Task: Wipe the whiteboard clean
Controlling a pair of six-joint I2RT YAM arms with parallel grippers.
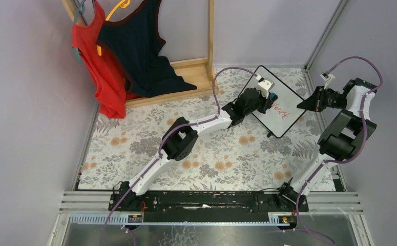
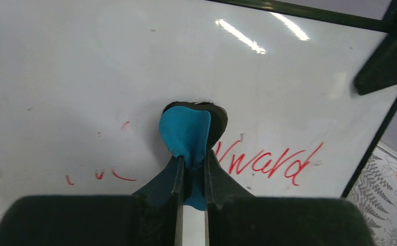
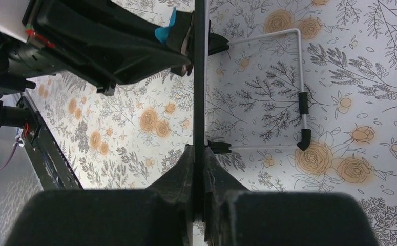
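The whiteboard (image 1: pixel 290 95) stands tilted at the back right of the table, with red writing (image 1: pixel 279 110) on it. My left gripper (image 1: pixel 268 97) is shut on a small blue eraser (image 2: pixel 186 133), which presses against the board (image 2: pixel 83 77). Just right of the eraser is red writing (image 2: pixel 268 161); faint red marks (image 2: pixel 99 174) lie to its left. My right gripper (image 3: pixel 200 149) is shut on the board's right edge, seen edge-on as a thin black line (image 3: pixel 200 77). The board's wire stand (image 3: pixel 299 77) sticks out behind it.
A wooden rack (image 1: pixel 210 36) at the back left carries a red top (image 1: pixel 101 72) and a dark top (image 1: pixel 142 56). A floral cloth (image 1: pixel 211 154) covers the table. Walls close in left and right, and a metal rail (image 1: pixel 211 201) runs along the near edge.
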